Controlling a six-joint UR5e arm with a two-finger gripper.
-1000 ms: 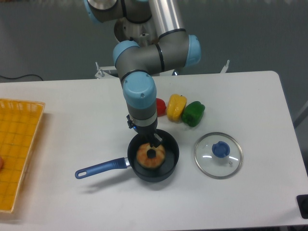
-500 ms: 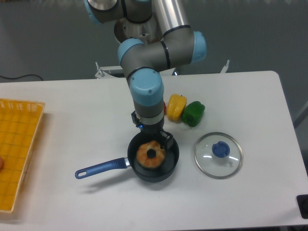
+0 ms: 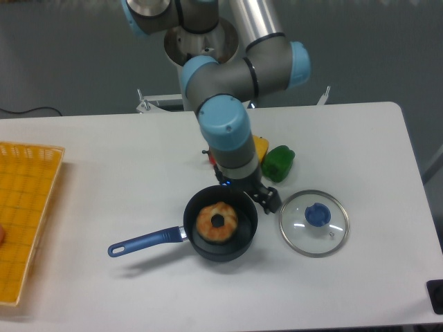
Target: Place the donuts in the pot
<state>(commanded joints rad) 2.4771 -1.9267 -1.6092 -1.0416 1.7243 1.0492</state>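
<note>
1. Now, look at your donut (image 3: 217, 222): a golden-orange ring with paler patches and a dark centre hole, lying flat inside the pot (image 3: 239, 243).
2. Your pot is round, dark and matte, its long blue handle pointing toward 8 o'clock.
3. Your gripper (image 3: 266, 199) hangs at the pot's 2 o'clock rim, holding nothing; you cannot tell how far its fingers are parted.
4. At the pot's 3 o'clock you see the round glass lid (image 3: 314, 223) with a blue knob.
5. At its 1 o'clock sit glossy yellow and green peppers (image 3: 279, 162).

You are seeing a glass lid (image 3: 314, 223) with blue knob lying on the white worktop (image 3: 360, 145). Green pepper (image 3: 278, 163) is sitting beside a partly hidden yellow pepper (image 3: 260, 146). A yellow basket (image 3: 24, 214) is resting at the worktop's edge.
</note>
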